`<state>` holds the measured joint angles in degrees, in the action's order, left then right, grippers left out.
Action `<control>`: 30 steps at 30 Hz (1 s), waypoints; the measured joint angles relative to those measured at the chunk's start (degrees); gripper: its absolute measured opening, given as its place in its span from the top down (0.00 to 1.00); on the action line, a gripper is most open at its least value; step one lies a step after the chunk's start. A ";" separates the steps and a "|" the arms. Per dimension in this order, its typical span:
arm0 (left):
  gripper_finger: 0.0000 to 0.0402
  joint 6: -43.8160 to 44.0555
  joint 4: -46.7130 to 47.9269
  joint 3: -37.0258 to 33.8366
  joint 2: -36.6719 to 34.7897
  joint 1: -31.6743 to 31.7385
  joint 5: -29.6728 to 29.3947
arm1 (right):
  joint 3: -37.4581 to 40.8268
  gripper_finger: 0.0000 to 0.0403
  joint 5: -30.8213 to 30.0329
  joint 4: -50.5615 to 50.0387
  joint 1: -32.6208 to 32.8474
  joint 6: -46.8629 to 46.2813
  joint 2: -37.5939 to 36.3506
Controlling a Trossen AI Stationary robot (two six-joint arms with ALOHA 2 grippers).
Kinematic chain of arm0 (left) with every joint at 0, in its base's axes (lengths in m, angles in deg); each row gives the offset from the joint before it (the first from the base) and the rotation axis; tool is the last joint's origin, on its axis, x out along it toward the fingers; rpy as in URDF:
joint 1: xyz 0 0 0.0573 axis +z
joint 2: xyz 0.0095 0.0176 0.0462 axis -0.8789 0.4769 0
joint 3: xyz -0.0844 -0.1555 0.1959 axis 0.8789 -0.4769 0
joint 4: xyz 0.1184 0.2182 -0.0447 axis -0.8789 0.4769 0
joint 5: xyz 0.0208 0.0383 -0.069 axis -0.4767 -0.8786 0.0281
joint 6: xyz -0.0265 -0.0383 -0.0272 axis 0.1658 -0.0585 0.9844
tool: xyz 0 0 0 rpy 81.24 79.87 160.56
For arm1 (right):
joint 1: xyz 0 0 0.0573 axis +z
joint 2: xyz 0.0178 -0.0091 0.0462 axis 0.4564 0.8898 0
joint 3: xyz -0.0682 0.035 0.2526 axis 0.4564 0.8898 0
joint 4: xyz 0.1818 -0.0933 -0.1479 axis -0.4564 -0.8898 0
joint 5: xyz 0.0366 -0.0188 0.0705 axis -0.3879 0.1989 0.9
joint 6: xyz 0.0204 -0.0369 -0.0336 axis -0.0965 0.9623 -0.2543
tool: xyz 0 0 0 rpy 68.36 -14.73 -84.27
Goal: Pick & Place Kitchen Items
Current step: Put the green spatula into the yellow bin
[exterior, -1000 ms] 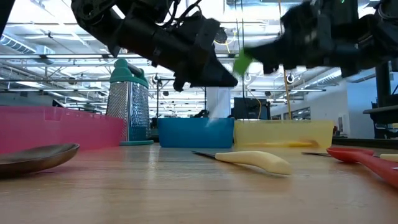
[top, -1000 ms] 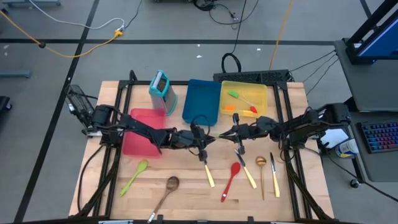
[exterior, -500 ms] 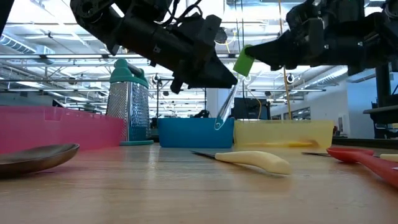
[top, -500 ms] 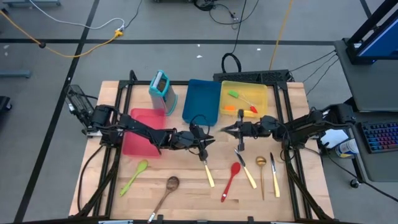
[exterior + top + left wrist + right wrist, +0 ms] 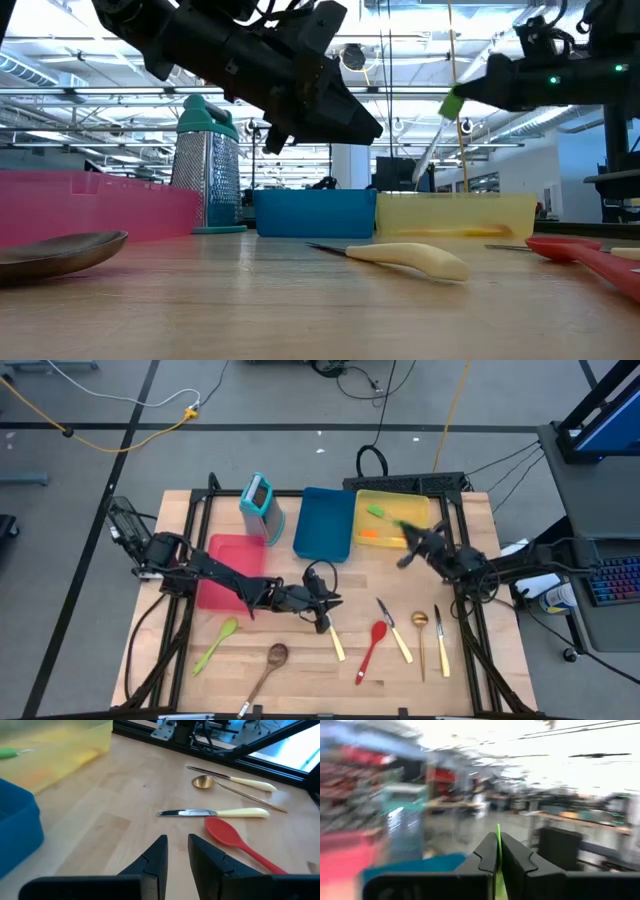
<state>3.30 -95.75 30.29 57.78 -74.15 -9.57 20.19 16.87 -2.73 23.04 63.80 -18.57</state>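
My right gripper (image 5: 410, 542) hovers at the near edge of the yellow tray (image 5: 425, 505), shut on a green-headed mini spatula (image 5: 452, 101) with a clear handle. My left gripper (image 5: 325, 607) hangs open over mid-table and holds nothing (image 5: 176, 851). Flat on the wood lie cream-handled knives (image 5: 334, 637) (image 5: 395, 630) (image 5: 441, 642), a red spoon (image 5: 372, 650), a gold spoon (image 5: 421, 635), a green spoon (image 5: 217, 643) and a wooden spoon (image 5: 266, 672). Green and orange spatulas (image 5: 385, 525) lie inside the yellow tray. My right gripper pinches the spatula's green head (image 5: 497, 842) between its two fingers, coming roughly level from the table's right. The spatula is lifted clear, and its clear handle (image 5: 428, 160) hangs slanting below the fingers.
A blue tray (image 5: 324, 522) sits beside the yellow one, a red tray (image 5: 230, 570) lies under the left arm, and a teal-handled box grater (image 5: 260, 507) stands at the far left. Bare wood lies between the trays and the utensil row.
The two grippers met over mid-table with the green spatula between them. The right gripper has since carried it away toward the far edge, over to the yellow tray. The left gripper has drawn back slightly toward the near left.
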 joint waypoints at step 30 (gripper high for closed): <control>0.81 0.11 -0.10 -0.04 0.07 -0.84 -1.53 | -6.54 0.97 12.14 -11.99 -32.10 -34.31 24.74</control>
<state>3.41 -95.86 30.24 57.84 -74.99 -11.11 13.65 29.01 -14.73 -9.06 29.49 6.18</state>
